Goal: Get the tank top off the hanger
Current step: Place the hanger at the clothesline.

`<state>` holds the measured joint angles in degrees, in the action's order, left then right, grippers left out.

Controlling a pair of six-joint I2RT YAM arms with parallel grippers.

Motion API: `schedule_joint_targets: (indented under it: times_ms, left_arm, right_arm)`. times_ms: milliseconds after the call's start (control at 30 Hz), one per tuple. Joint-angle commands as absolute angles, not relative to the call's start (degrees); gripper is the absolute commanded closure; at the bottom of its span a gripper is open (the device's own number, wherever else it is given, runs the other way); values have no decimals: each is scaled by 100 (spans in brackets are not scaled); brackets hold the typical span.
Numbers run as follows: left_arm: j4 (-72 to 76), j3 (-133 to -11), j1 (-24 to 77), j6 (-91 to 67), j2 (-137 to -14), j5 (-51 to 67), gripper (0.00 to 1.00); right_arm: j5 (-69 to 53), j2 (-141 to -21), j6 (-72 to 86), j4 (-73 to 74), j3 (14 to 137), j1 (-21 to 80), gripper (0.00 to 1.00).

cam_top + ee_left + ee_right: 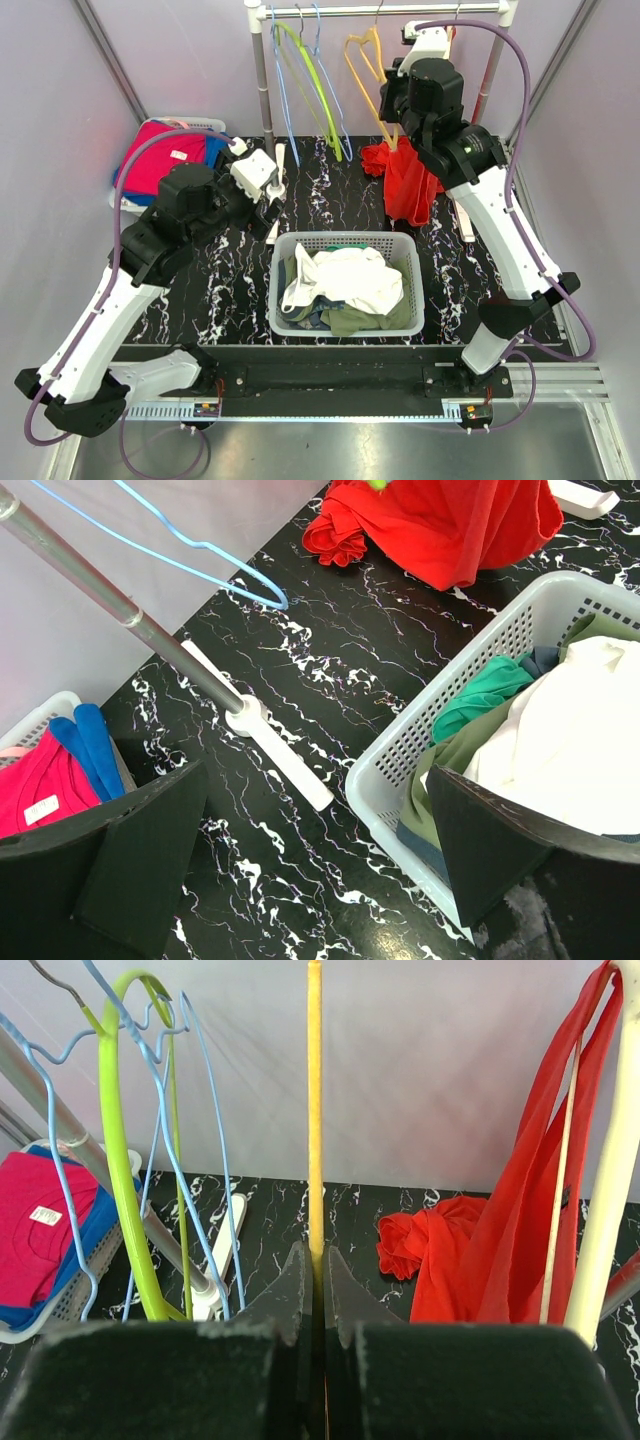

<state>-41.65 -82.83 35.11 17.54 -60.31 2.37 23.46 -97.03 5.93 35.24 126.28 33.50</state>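
My right pincer [315, 1255] is closed narrow on a straight bar of the yellow hanger [315, 1080], which runs up between my fingers and out of the top of the wrist view. From above, my wrist covers the grip itself.

The red tank top [500, 1250] hangs just to the right of that bar. One strap stretches up beside a thick pale-yellow hanger bar and is cut off at the top edge, so I cannot tell what it hangs on. A thin pale rod crosses the cloth, and I cannot tell whether it belongs to the same hanger. The garment's lower part lies bunched on the black marbled worktop [330, 660].

My left pincer [315, 865] stands wide with nothing between its fingers. It hovers over the worktop between the rack's white foot [280, 750] and the white basket [400, 770] of white and green clothes. That basket runs off the frame's right side. A second basket [45, 715] with pink and blue cloth is partly hidden behind my left finger.
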Motion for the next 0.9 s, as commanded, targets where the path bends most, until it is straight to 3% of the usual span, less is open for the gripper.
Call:
schedule_joint_targets:
  times_ms: [0,867]
  left_arm:
    - [-3876,-8279,3480,1705,-5924,263,1]
    - [-3885,-8147,3480,1600,-5845,404,1]
  right_arm:
    - [2435,-9607,721,3199,12551,3392,100]
    - [2189,-9431,976,2953,11470,3577,100]
